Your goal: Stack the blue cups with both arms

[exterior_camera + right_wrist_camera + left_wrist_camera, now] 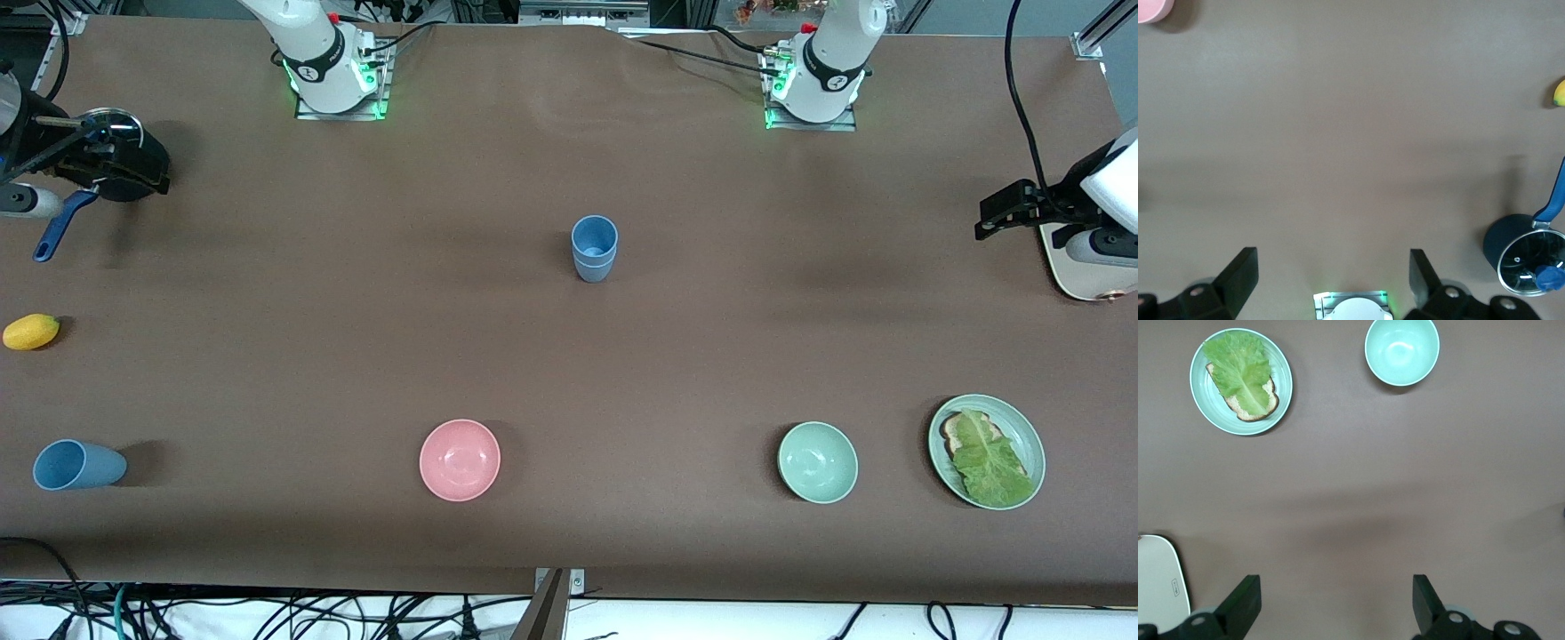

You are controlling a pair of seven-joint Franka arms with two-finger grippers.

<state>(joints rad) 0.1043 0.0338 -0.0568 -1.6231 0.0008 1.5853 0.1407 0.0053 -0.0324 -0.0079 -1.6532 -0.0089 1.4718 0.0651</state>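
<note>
My table point(569, 356) is covered in plain brown cloth, with both my bases bolted along the edge farthest from the front camera and loose cables trailing past that edge and the near one. My left gripper point(1331, 603) hangs over bare cloth at the left arm's end, fingers spread as wide as they go and holding nothing; my right gripper point(1331, 280) hangs over the right arm's end the same way, wide open and empty.

A plate point(1031, 440) with bread and lettuce sits near the front edge, a green bowl point(818, 462) beside it, a pink bowl point(460, 460) farther along. A stack of cups point(594, 248) stands upright mid-table. Another cup point(78, 465) stands upright near the front edge at the right arm's end. A lemon point(31, 332) lies farther back from it.
</note>
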